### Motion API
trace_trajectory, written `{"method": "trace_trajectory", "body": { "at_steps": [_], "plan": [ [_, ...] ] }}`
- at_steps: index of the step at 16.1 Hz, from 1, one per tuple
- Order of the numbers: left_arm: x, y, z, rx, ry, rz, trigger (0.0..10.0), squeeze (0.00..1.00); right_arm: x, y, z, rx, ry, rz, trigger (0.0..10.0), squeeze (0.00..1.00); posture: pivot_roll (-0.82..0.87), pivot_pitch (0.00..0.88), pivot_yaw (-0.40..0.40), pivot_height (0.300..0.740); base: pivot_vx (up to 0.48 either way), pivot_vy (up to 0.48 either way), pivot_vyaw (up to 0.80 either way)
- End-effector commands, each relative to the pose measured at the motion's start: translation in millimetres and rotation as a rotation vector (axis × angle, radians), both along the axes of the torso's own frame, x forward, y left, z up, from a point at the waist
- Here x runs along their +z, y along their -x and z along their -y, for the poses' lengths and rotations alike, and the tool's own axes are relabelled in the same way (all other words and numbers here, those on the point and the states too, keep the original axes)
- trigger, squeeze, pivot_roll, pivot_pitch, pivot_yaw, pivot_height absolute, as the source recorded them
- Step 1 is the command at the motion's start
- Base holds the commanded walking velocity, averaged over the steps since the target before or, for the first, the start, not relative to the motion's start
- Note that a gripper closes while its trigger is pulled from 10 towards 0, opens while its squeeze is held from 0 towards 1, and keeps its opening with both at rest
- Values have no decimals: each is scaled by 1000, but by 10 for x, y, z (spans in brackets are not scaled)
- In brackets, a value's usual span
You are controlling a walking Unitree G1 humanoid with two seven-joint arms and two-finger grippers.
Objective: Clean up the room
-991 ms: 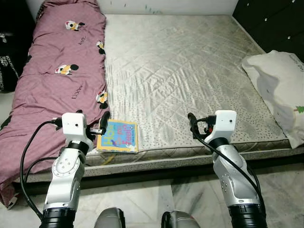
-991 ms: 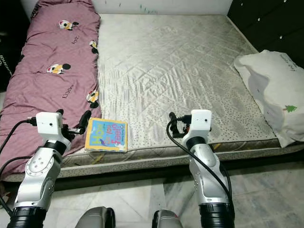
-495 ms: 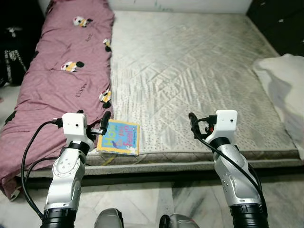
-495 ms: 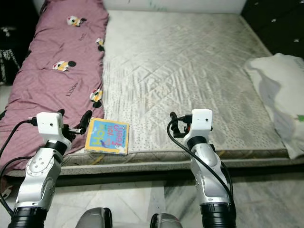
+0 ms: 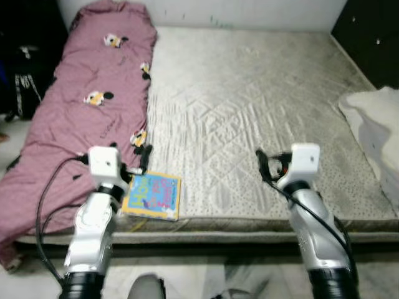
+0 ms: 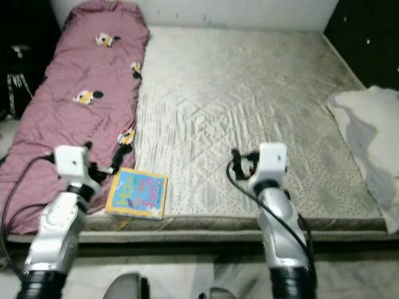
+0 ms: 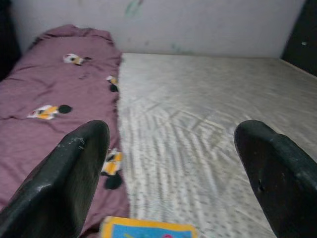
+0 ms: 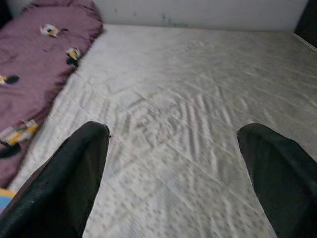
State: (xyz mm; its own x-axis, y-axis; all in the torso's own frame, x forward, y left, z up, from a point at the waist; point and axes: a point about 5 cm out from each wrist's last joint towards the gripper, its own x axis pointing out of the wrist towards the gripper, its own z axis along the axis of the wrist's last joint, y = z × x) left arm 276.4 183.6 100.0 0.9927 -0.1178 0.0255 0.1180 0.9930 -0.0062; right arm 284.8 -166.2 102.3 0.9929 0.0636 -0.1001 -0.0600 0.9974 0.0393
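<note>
Currently the only loose item within reach is the thin square children's book with a blue and yellow cover [image 5: 152, 196]. It lies flat at the near edge of the pale quilted mattress [image 5: 249, 106], just beside the border of the purple cartoon-print quilt [image 5: 87, 106] that runs along the left side of the bed.

Left gripper [image 5: 144, 161]: fingers spread wide, holding nothing. It hovers high up, short of the book. From this gripper the book lies well below and ahead, away from the robot, a little to its right. In the left wrist view the book's yellow-edged far border [image 7: 148, 230] sits between the two black fingers [image 7: 69, 183], at the near margin of what the gripper faces. Judgement: gripper has not yet reached the book.

Right gripper [image 5: 262, 166]: fingers likewise parted, empty, over bare mattress. The book is well apart from it, off to its left. Left arm clearly nearer.

Book is close to square, so no strong long axis; its edges are turned a little off the mattress edge, far edge tilting down to the right.

Judgement: next move needs the left gripper to drop and go forward to the book. Flat thin cover on soft fabric, so likely hard to get a finger under

White crumpled pillow [image 5: 374, 124] lies far right of the right gripper
</note>
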Motion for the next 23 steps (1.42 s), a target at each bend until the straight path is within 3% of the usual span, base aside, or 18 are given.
{"method": "trace_trajectory", "body": {
  "at_steps": [1, 12, 18, 23],
  "plan": [
    [6, 6, -26, 12, -10, 2, 10000, 0, 21, -11, -34, 8, 14, 10, 10000, 0, 30, 93, -45, 740, 262, 0, 0],
    [-46, 9, -53, 45, -31, -27, 10000, 0, 11, -13, -47, 22, 17, 13, 10000, 0, 37, 91, -45, 740, 98, 0, 0],
    [-46, 4, -46, 33, -16, -33, 10000, 0, 2, -18, -46, 19, 14, 3, 10000, 0, 36, 93, -45, 740, 0, 445, -471],
    [-50, 2, -41, 35, -6, -38, 10000, 0, -2, -22, -35, 15, 16, 0, 10000, 0, 35, 94, -47, 740, 0, 480, 0]
  ]
}}
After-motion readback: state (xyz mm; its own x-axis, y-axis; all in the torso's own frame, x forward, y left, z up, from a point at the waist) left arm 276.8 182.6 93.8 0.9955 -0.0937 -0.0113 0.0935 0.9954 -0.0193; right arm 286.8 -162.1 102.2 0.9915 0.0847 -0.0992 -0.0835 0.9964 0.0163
